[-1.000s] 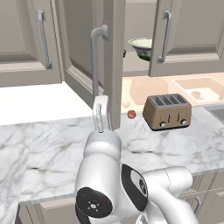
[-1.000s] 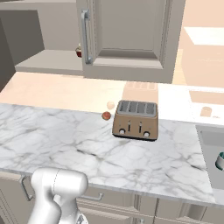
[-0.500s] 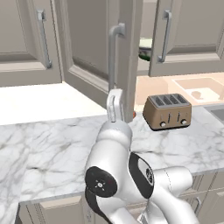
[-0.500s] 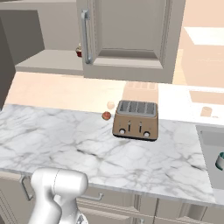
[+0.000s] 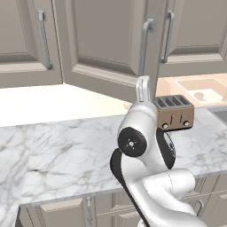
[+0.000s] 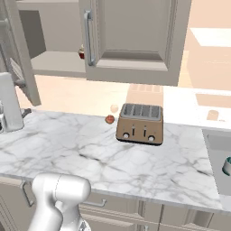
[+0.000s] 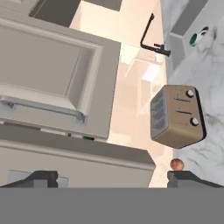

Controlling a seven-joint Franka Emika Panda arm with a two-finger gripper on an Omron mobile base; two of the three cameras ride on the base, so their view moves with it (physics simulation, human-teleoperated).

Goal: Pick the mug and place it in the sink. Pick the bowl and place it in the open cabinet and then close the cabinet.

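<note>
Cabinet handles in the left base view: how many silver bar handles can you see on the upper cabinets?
3. One handle is on the left door, one on the swinging middle door above the arm, and one on the right door. Others may lie outside the picture.

My arm (image 5: 153, 177) is glossy white, built of fat rounded links with black bands where they meet. One joint carries a round black cap (image 5: 131, 142) with a small hub and spokes at its centre. A dark curved panel runs along the link beside it. A slim white upper link (image 5: 142, 88) rises above, with a pale grey slot. From the right base camera I see a white rounded link (image 6: 58, 198). My fingertips (image 7: 43, 178) are small, dark and blocky.
</note>
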